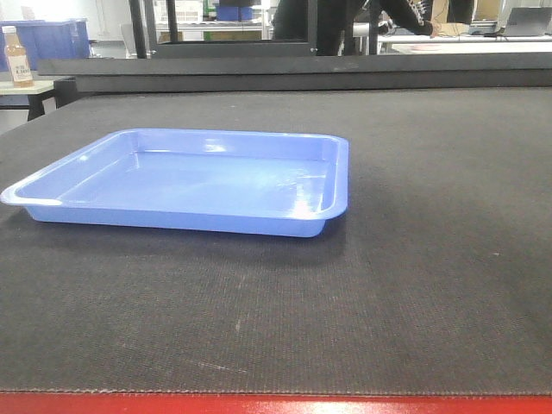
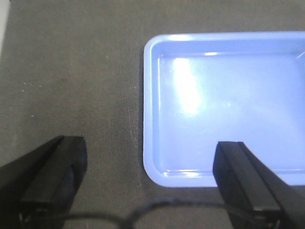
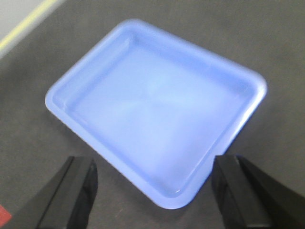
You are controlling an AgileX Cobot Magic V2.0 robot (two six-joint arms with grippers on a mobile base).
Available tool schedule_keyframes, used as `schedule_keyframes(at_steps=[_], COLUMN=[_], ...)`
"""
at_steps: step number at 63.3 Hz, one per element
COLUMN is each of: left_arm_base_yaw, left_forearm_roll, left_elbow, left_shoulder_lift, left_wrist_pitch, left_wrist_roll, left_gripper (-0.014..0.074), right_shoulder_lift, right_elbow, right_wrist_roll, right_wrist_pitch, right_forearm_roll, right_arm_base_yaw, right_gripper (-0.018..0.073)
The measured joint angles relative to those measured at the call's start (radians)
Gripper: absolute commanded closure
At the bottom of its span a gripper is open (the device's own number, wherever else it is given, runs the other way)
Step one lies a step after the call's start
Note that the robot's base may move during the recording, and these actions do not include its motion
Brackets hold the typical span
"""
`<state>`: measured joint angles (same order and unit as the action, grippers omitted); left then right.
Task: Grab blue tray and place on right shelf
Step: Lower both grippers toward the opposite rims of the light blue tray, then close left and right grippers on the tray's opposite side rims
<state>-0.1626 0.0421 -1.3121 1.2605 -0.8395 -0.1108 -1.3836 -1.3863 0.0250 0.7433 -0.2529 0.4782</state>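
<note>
The blue tray (image 1: 198, 183) lies flat and empty on the dark table, left of centre in the front view. In the left wrist view the tray (image 2: 224, 105) fills the right side; my left gripper (image 2: 150, 164) is open above its near-left corner, one finger over bare table and the other over the tray. In the right wrist view the tray (image 3: 157, 105) sits diagonally; my right gripper (image 3: 152, 183) is open and empty, its jaws wide either side of the tray's near corner, above it. Neither gripper shows in the front view. The right shelf is out of view.
The black-topped table (image 1: 414, 259) has a red front edge (image 1: 276, 404). A bottle (image 1: 16, 57) stands on another table at far left, with dark-blue bins (image 1: 47, 39) behind. A black frame (image 1: 224, 30) and a laptop (image 1: 526, 21) are at the back.
</note>
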Motion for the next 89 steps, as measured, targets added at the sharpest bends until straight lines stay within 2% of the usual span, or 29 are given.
schedule_keyframes(at_steps=[5,17,22,35,54,89], left_arm_base_yaw=[0.0,0.0,0.0,0.0,0.0,0.0], left_forearm_roll=[-0.01,-0.042,-0.042,-0.042,-0.042,0.019], left_elbow=[-0.056,-0.173,-0.214,-0.289,-0.355,-0.372], left_shoulder_lift=[0.085,0.288,0.363,0.511,0.679,0.791], left_wrist_pitch=[-0.009,-0.065,-0.078,-0.081,-0.079,-0.052], left_wrist_roll=[0.0,0.0,0.0,0.017,0.038,0.044], left_gripper=[0.0141,0.0141,0.0141,0.0142,0.0142,0.0142], right_shoulder_lift=[-0.119,-0.399,-0.502,-0.646,-0.678,-0.755], right_elbow=[-0.084,-0.278,-0.339,-0.429,-0.439,-0.441], right_wrist_roll=[0.086,0.351,0.404,0.44,0.502,0.511], right_wrist_pitch=[0.069,0.275,0.34,0.368,0.303,0.287], right_forearm_roll=[0.033,0.242,0.286,0.288,0.288,0.294], right_arm_base_yaw=[0.004,0.004,0.004,0.004,-0.011,-0.014], right_gripper=[-0.003,-0.0029,-0.0029,-0.0029,-0.0029,-0.0029])
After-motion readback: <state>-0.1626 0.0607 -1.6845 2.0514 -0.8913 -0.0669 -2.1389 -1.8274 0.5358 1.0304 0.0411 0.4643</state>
